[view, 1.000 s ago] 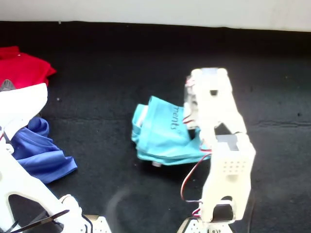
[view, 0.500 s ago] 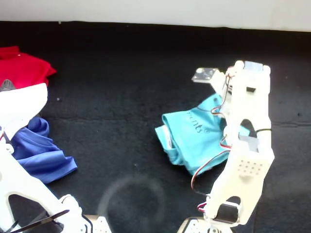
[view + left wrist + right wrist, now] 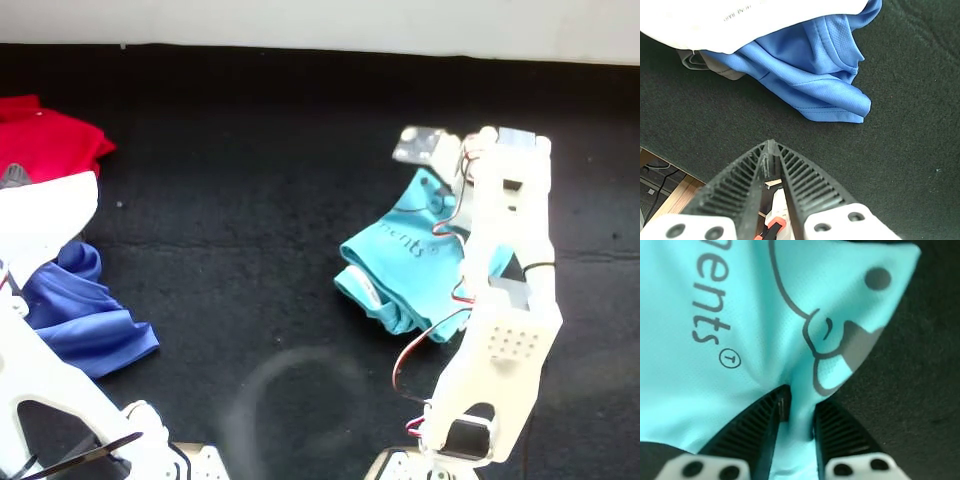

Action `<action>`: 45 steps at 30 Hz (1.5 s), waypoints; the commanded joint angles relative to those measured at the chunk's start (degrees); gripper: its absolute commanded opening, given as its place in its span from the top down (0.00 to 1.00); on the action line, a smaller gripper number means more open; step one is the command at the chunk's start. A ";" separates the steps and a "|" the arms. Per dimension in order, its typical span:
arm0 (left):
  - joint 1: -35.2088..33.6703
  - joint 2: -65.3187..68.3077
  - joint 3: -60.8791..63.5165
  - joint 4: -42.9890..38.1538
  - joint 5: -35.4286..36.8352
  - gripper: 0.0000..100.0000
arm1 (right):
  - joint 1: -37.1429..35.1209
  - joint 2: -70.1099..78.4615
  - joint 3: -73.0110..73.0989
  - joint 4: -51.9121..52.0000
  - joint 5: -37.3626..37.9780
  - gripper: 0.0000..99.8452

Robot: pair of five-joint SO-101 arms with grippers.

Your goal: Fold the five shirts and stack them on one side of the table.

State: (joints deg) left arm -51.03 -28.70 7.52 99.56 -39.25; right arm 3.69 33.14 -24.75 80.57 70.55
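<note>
Turquoise shirt (image 3: 400, 265) lies bunched right of the table's middle, with a fold of it between the right gripper's (image 3: 799, 400) slightly open fingers. The left gripper (image 3: 771, 147) hangs clenched and empty over the black table (image 3: 250, 150), near the blue shirt (image 3: 810, 65) at the left.

A desk (image 3: 250, 150) covered in black, felt-like cloth spans the high view. A faint crease (image 3: 200, 245) runs across it, 1 pale speck (image 3: 120, 205) sits toward the red-cloth side, and a dim ring-shaped mark (image 3: 300, 350) shows near the front edge. A pale wall strip (image 3: 300, 20) borders the far edge. In the left wrist view the same dark cloth (image 3: 900, 150) ends at a corner, with wooden floor (image 3: 675, 200) and dark cables (image 3: 652, 172) below it.
</note>
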 commanded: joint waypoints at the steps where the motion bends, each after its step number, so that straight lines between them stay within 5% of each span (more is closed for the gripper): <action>1: 0.48 -1.80 -1.36 -0.35 -0.26 0.99 | 0.48 -5.76 -4.88 1.98 -15.82 0.78; 10: 0.31 -1.80 -1.36 -0.35 -0.26 0.99 | -4.53 -10.68 -7.52 20.79 -31.38 0.78; 14: 0.31 -1.80 -1.36 -0.35 -0.26 0.99 | -7.43 -8.66 -3.56 18.51 -39.82 1.00; 23: 0.66 -1.80 -1.36 -0.35 -0.26 0.99 | -15.60 -1.27 -1.54 8.84 -56.18 0.99; 39: 0.66 -1.45 -1.36 -0.62 -0.44 0.99 | -26.24 1.71 -2.15 20.53 -59.34 0.99; 45: 0.66 -1.45 -1.36 -0.70 -0.44 0.99 | -26.33 -11.65 2.59 20.62 -59.52 0.99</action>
State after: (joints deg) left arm -51.03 -28.70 7.52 99.56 -39.25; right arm -22.15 31.56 -24.22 100.18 11.56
